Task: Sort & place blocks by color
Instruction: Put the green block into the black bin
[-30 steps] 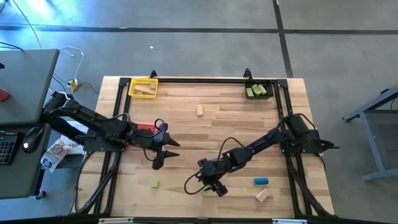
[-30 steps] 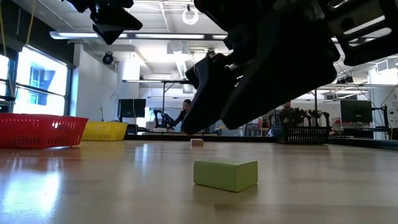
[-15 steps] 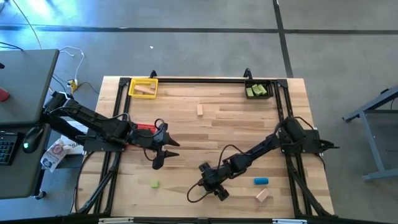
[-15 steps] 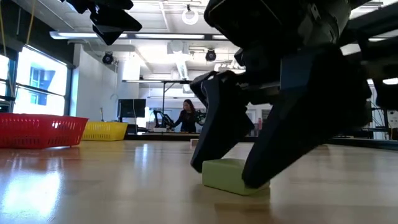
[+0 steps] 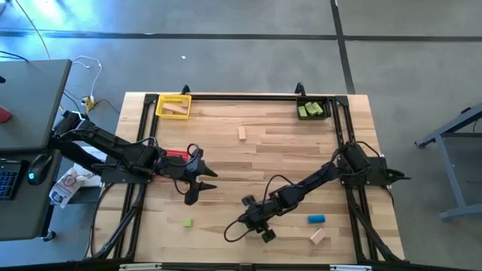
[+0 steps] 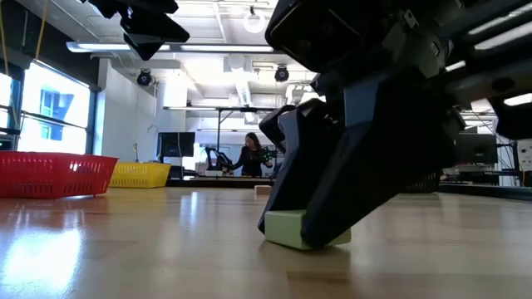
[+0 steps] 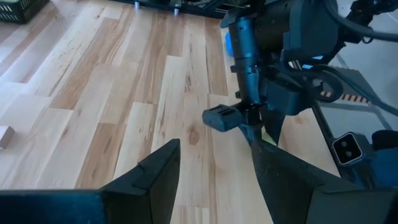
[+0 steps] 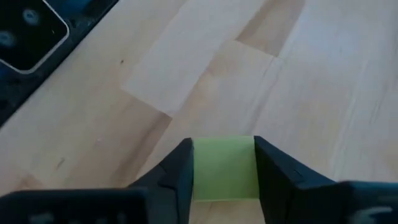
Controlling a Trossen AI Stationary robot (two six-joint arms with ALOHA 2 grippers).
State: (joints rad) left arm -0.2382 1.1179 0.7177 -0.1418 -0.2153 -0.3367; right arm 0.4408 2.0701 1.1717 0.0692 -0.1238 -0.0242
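Pale plank counter (image 5: 286, 150) framed by dark rails, open workshop behind with a person far off at a bench in the low view; right gripper (image 5: 256, 223) down near the front edge, jaws pressed flat against both sides of a light green block (image 8: 224, 168), block resting on the wood (image 6: 287, 231); left gripper (image 5: 197, 187) hanging idle toward the left edge, jaws spread with nothing between them; risks, judged from here: grip set low and at a slant, so possible twist or slip of the block on lifting, or a scrape of fingertips along the planks; long carry to the black bin (image 5: 313, 110) at the far right corner, already holding green pieces, so a loose hold could mean a drop on the way; around: second green block (image 5: 187, 223) toward the front left, blue block (image 5: 315, 219) and tan block (image 5: 318, 236) near the front right corner, another tan block (image 5: 242, 133) mid-counter toward the far edge, yellow bin (image 5: 173, 105) at the far left corner with tan pieces inside, red bin (image 6: 51, 174) at the left edge beside the left arm; nothing seen between the held block and the black bin except the right arm's own cable loop
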